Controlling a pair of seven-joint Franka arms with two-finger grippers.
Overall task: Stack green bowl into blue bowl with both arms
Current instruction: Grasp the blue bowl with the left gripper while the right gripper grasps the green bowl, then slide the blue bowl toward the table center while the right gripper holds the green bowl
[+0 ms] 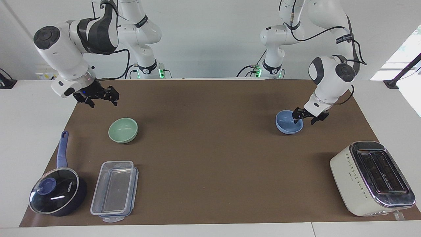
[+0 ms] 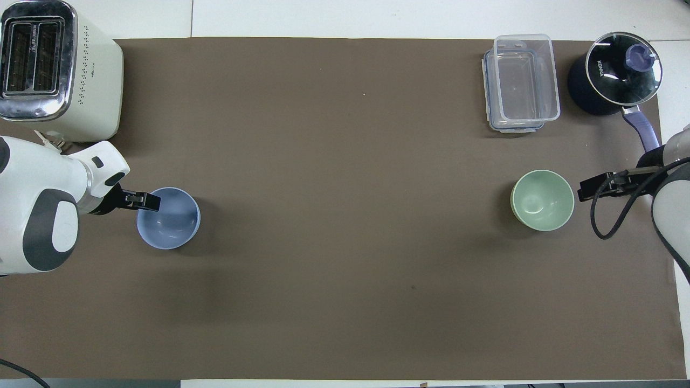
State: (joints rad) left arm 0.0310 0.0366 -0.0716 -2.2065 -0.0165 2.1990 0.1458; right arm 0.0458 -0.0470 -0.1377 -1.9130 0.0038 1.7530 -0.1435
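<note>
Left gripper (image 1: pixel 307 120): down at the blue bowl (image 1: pixel 287 123), jaws apart astride its rim
Right gripper (image 1: pixel 102 100): raised over the mat (image 1: pixel 210 158), jaws apart, empty
Green bowl (image 1: pixel 123 130): upright on the mat, well apart from the blue bowl

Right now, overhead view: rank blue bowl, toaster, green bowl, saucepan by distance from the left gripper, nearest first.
1. blue bowl: left gripper is at its rim, at the left arm's end.
2. toaster: same end, farther from the robots.
3. green bowl: right arm's end.
4. saucepan: right arm's end, farther out.
</note>
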